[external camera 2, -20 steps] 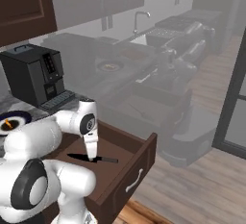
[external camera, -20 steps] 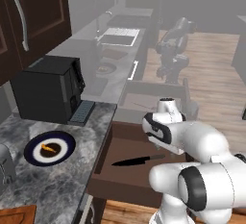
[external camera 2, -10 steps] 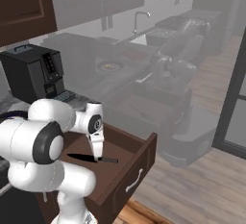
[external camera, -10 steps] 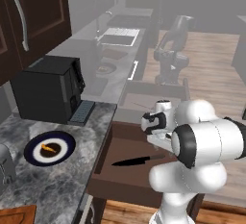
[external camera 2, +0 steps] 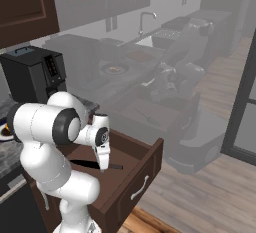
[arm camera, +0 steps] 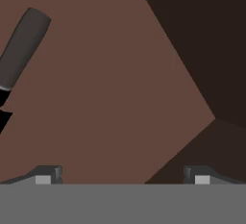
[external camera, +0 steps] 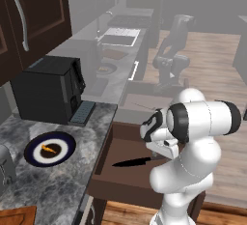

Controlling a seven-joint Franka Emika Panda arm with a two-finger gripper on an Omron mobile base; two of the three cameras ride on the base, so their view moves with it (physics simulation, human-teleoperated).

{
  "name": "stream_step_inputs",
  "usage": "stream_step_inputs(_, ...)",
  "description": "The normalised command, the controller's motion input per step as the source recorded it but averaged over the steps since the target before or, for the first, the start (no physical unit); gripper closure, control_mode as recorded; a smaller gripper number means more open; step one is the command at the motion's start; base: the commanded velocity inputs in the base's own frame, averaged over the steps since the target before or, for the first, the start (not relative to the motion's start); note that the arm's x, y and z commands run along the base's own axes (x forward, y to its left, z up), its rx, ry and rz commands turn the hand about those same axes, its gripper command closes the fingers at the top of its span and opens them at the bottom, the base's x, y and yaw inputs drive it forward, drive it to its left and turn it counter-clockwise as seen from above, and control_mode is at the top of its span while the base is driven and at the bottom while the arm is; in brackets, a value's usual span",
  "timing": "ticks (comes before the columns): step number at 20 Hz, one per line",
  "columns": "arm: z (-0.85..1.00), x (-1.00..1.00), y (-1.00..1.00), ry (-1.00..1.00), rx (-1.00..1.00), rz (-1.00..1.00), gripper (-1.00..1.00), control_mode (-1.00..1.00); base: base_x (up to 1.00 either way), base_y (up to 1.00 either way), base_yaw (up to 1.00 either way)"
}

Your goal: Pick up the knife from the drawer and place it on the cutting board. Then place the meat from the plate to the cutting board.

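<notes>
The drawer stands pulled out below the counter edge, and the knife lies flat on its bottom, black blade pointing left. My gripper hangs open just above the knife's handle end, holding nothing. From the right, the gripper points down into the drawer over the knife. In the hand view the grey handle of the knife lies at the upper left, outside my open gripper. The plate carries the meat. A corner of the cutting board shows at the bottom left.
A black coffee machine stands on the marble counter behind the plate, and a toaster sits at the far left. Dark cabinet doors hang above. The drawer's front panel with its silver handle juts toward the floor space.
The hand has come down a little toward the drawer, and the arm's upper links have swung up over it. The knife has not moved and the jaws stay open.
</notes>
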Motion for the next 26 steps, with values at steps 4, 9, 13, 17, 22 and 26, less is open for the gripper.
stream_step_inputs(4, -0.29, 0.18, 0.00, 0.00, 0.00, 0.00, -1.00, -1.00, 0.00, 0.00, 0.00)
stream_step_inputs(9, -0.20, 0.17, 0.00, 0.00, 0.00, 0.00, -1.00, -1.00, 0.00, 0.00, 0.00)
stream_step_inputs(13, -0.16, 0.22, 0.00, 0.00, 0.00, 0.00, -1.00, -1.00, 0.00, 0.00, 0.00)
stream_step_inputs(17, -0.08, 0.22, 0.00, -0.02, 0.00, -0.01, -1.00, -1.00, 0.00, 0.00, 0.00)
stream_step_inputs(22, -0.15, 0.26, 0.00, -0.02, 0.00, -0.04, -1.00, -1.00, 0.00, 0.00, 0.00)
stream_step_inputs(26, -0.27, 0.23, 0.00, 0.00, 0.00, -0.04, -1.00, -1.00, 0.00, 0.00, 0.00)
